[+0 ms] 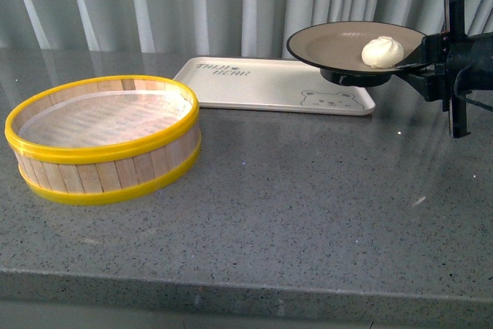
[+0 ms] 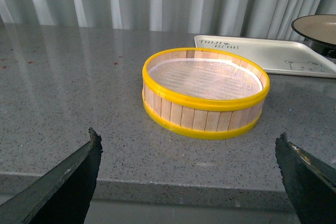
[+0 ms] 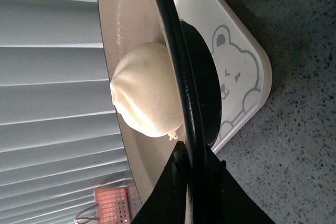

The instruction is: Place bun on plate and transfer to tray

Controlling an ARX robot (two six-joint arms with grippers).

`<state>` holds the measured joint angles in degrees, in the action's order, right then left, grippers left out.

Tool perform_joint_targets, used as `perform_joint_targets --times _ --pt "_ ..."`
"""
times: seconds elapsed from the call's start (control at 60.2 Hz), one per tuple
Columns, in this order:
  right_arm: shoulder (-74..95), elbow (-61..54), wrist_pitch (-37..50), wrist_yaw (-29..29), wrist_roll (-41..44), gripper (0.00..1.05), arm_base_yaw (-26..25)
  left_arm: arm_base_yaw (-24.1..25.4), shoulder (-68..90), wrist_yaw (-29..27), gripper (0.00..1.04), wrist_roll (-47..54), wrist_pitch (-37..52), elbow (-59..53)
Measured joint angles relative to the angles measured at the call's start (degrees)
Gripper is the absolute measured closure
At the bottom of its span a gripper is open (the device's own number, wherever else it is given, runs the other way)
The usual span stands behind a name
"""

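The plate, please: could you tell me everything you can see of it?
The plate is round and shallow, tan inside, with black rim and underside. It sits roughly level over the bear corner of the tray; contact is unclear. The right gripper clamps its rim between its jaws, and the bun rests inside near them.

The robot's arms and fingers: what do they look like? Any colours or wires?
The right arm is chunky matte black, with a thin flat black bar across it. The right gripper ends in plain black fingers. The left gripper shows only two dark, greenish-black wedge-shaped fingers with rough edges, tapering to points. A thin black cable curves off the right arm; no markings show.
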<state>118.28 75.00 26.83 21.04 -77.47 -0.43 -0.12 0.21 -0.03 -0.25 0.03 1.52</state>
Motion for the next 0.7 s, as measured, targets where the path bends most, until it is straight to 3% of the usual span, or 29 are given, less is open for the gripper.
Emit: perform_joint_targets --times 0.697 --pt "12.6 17.4 -4.5 3.4 0.9 1.02 2.1 0.0 0.0 0.0 0.07 0.0 0.0 0.0"
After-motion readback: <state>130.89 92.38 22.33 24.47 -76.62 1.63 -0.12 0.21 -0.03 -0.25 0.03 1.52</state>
